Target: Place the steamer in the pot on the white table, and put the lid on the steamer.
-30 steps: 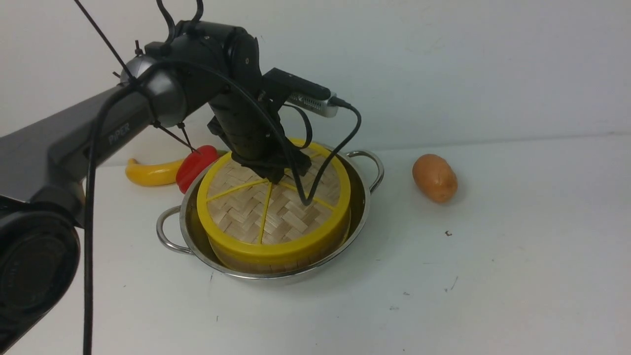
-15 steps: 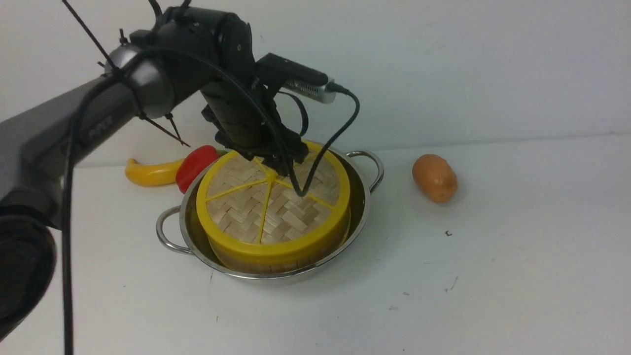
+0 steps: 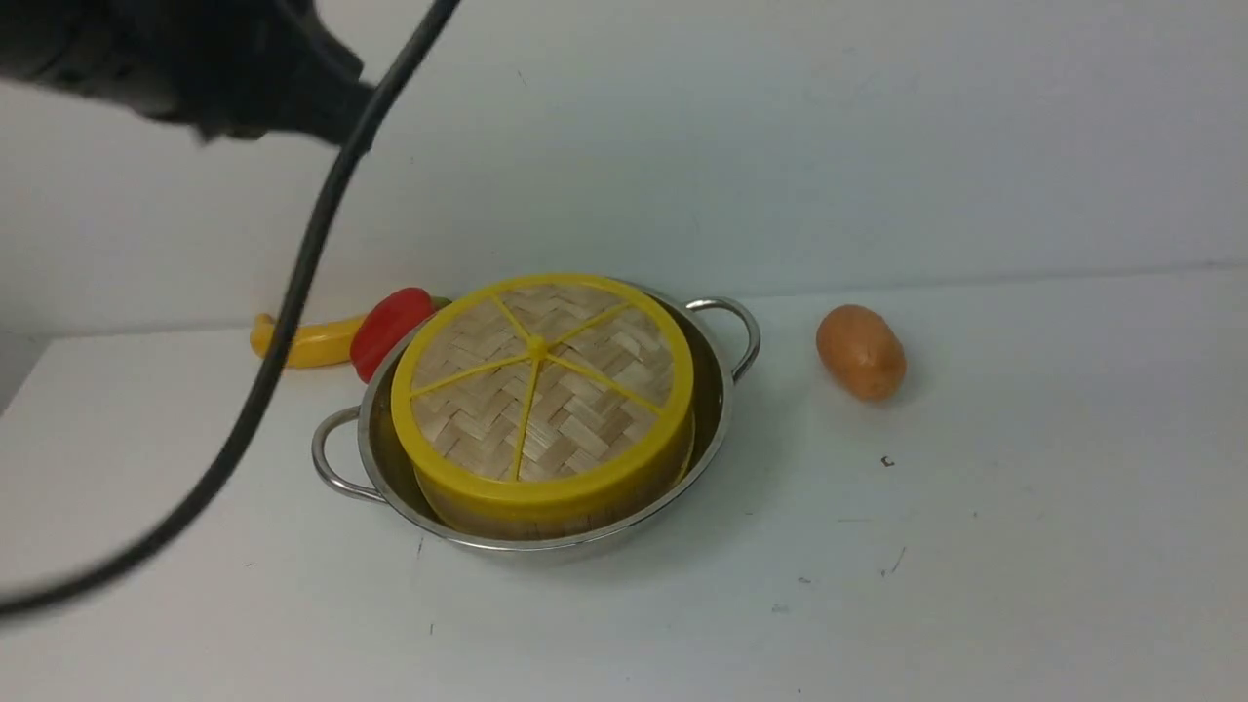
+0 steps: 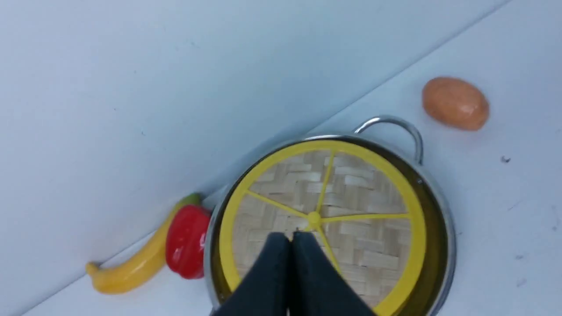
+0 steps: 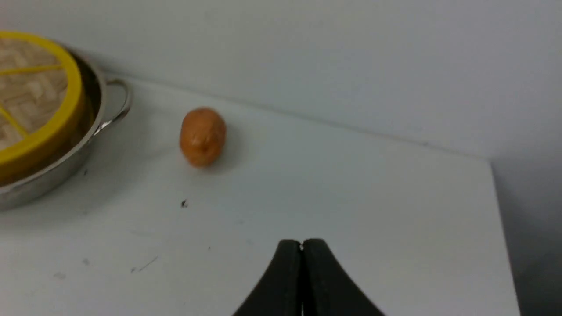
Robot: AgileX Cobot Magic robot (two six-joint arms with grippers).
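The steel pot stands on the white table. The steamer sits inside it, only its bamboo wall showing. The woven lid with yellow rim and spokes lies flat on the steamer. In the left wrist view the lid and pot show below my left gripper, which is shut and empty, high above the lid. My right gripper is shut and empty above bare table, away from the pot. Only my left gripper shows in the front view.
A brown potato lies right of the pot. A red pepper and a yellow banana lie behind the pot's left side. A blurred black arm part and cable cross the front view's upper left. The table's right edge shows in the right wrist view.
My left arm has risen off the lid and swung up and left, out of most of the front view. The lid stays on the steamer in the pot.
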